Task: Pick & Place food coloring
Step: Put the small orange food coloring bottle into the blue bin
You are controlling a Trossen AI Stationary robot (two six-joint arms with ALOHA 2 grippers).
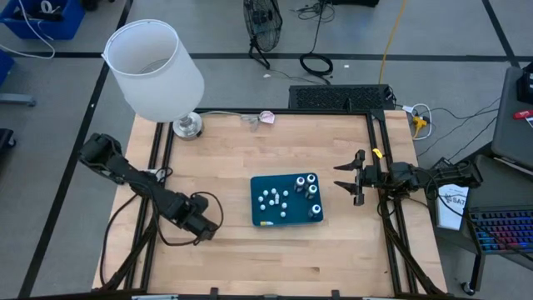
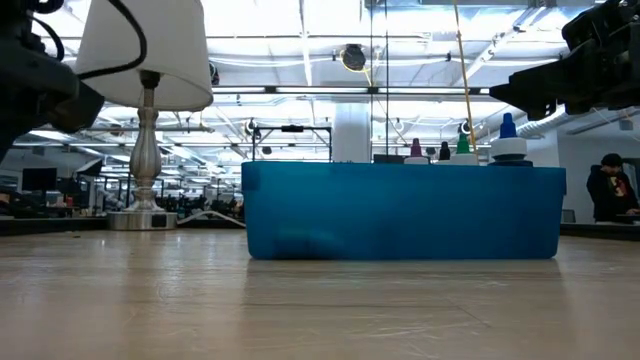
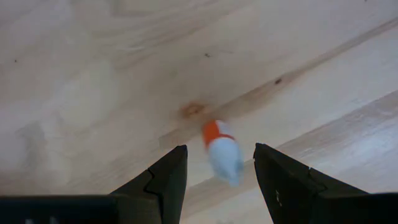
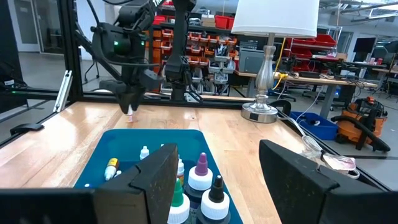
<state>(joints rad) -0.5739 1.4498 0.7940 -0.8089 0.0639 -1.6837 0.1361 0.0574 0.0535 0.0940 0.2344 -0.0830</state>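
A teal-blue tray lies on the wooden table right of centre. In it stand dark food coloring bottles with pointed caps, beside several small whitish pieces. My left gripper points down at the bare wood left of the tray, open. One small white bottle with an orange band shows between its fingers, with a gap on each side. In the right wrist view this bottle sits just under the left gripper. My right gripper waits level and open at the tray's right side.
A table lamp with a white shade stands at the far left corner on its metal foot. A small pinkish item lies at the far edge. Black frame rails run along both sides. Bare wood lies in front of the tray.
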